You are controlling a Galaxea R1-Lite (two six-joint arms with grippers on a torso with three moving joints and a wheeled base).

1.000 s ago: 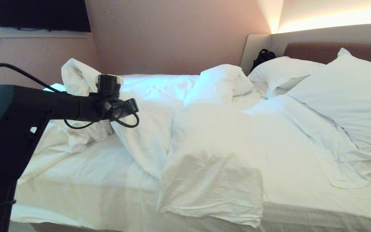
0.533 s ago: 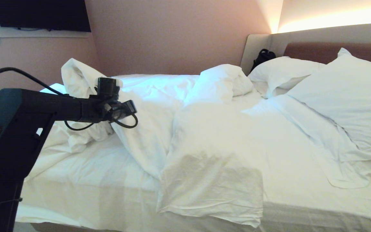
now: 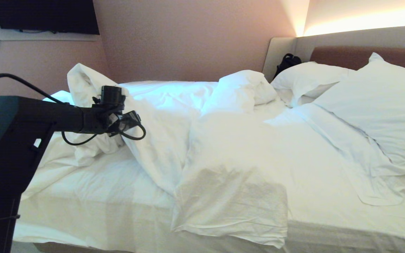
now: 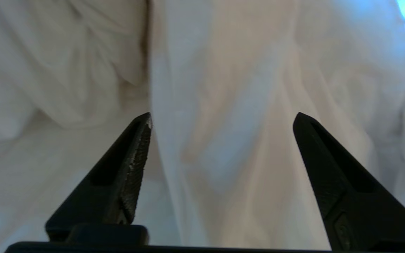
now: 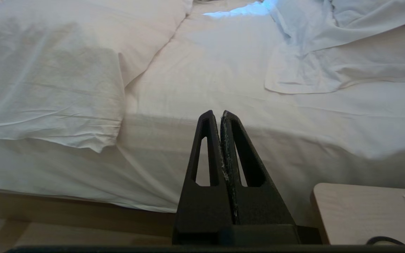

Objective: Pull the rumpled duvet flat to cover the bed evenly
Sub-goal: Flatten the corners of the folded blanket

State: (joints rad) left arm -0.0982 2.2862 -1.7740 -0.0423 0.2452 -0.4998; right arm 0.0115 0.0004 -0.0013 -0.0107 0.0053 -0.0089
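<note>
The white duvet [image 3: 160,116] lies rumpled across the bed [image 3: 93,200]. One bunch of it stands up in a peak at the far left, and a folded corner hangs over the near edge. My left arm [image 3: 47,117] reaches to that peak. In the left wrist view my left gripper [image 4: 222,117] is open, with a hanging fold of the duvet [image 4: 223,63] loose between its fingers [image 4: 135,158]. My right gripper [image 5: 220,113] is shut and empty, low beside the mattress edge [image 5: 294,140], to the right of the duvet's folded corner [image 5: 47,88].
Two plump pillows [image 3: 374,105] [image 3: 308,79] lie at the brown headboard [image 3: 346,56], with a black bag [image 3: 287,61] in the corner behind them. A wall runs along the bed's far side. A light wooden tabletop [image 5: 364,211] is near my right gripper.
My left gripper has opened and let go of the duvet, and its wrist has drawn slightly left. The duvet's peak still stands. My right arm has not moved.
</note>
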